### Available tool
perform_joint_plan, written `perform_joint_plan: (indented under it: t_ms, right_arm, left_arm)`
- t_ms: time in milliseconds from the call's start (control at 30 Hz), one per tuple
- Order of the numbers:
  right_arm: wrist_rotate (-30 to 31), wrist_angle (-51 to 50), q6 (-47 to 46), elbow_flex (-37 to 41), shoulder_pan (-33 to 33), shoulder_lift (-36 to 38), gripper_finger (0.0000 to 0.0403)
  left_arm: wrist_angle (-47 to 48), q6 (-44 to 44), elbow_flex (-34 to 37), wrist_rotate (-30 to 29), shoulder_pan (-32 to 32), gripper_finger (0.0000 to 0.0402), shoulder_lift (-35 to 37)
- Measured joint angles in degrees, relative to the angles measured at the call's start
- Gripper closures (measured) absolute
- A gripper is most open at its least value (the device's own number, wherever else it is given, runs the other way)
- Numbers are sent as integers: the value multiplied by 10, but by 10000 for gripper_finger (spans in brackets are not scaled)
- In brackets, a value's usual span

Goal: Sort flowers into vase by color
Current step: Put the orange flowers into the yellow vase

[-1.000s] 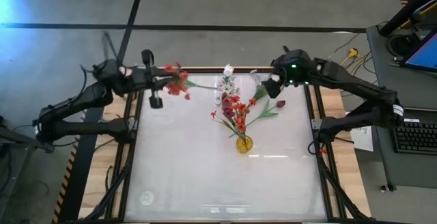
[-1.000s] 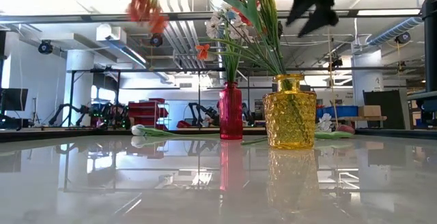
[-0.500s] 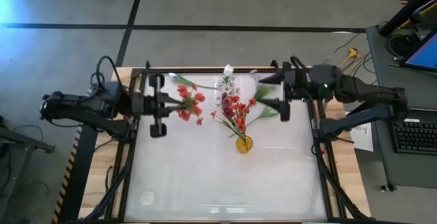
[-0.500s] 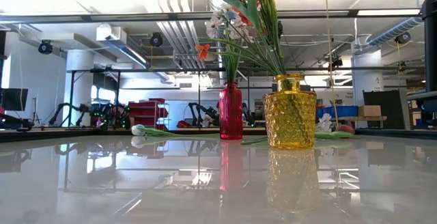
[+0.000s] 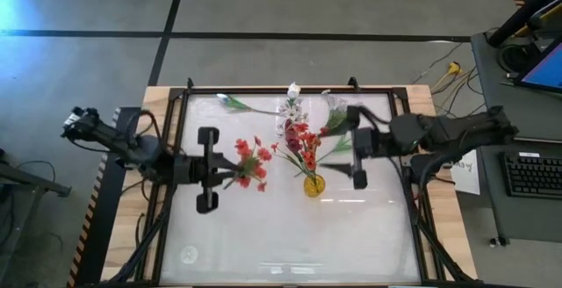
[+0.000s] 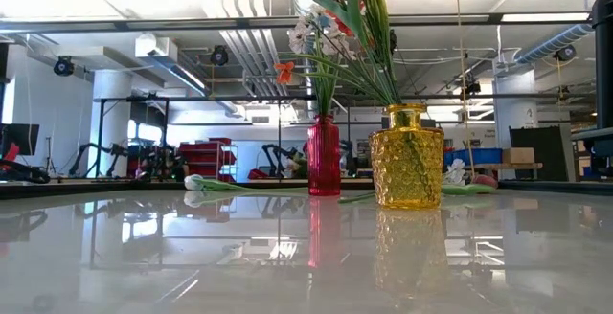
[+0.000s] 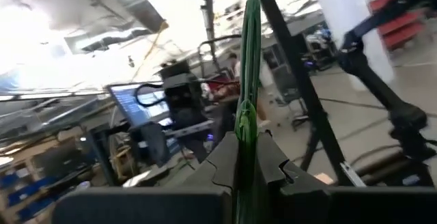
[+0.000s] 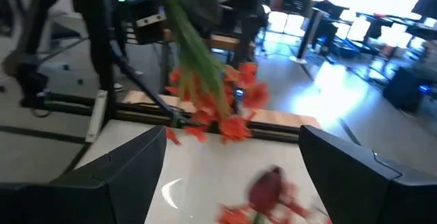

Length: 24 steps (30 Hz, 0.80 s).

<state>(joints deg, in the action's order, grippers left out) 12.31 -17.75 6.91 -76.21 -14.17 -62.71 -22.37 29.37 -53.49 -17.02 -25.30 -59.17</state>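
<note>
White table under us carries two vases; the yellow vase already holds red-orange stems, the red vase white ones; we judge the sorting partly done; our left gripper is clamped on a red-orange flower high above the table, left of the yellow vase; our right gripper hangs spread and empty; a white tulip lies loose by the far edge.

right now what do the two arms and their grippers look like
Both arms are dark, near-black jointed links with black cables looped along them. The left gripper and right gripper each end in a dark crossbar carrying two flat black fingers with angular, stepped inner edges. Some white markings are visible.
</note>
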Motion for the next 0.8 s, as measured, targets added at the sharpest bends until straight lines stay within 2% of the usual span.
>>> perform_joint_plan:
  t_ms: [133, 267, 533, 700, 800]
  right_arm:
    - [3, 29, 19, -14, -30, -41, 77]
    - [4, 51, 32, -35, -48, -88, 77]
    - [8, 78, 38, -82, -63, -174, 77]
    - [8, 112, 64, -108, -76, -218, 77]
    - [8, 133, 75, -119, -85, -236, 77]
  left_arm:
    - [-68, 16, 0, -75, -41, 401, -34]
    - [-86, 16, -10, -84, -63, 401, -66]
    - [-86, 37, -61, -141, -92, 401, -148]
    - [-85, 70, -102, -200, -105, 401, -197]
    - [-84, 85, -122, -206, -111, 401, -223]
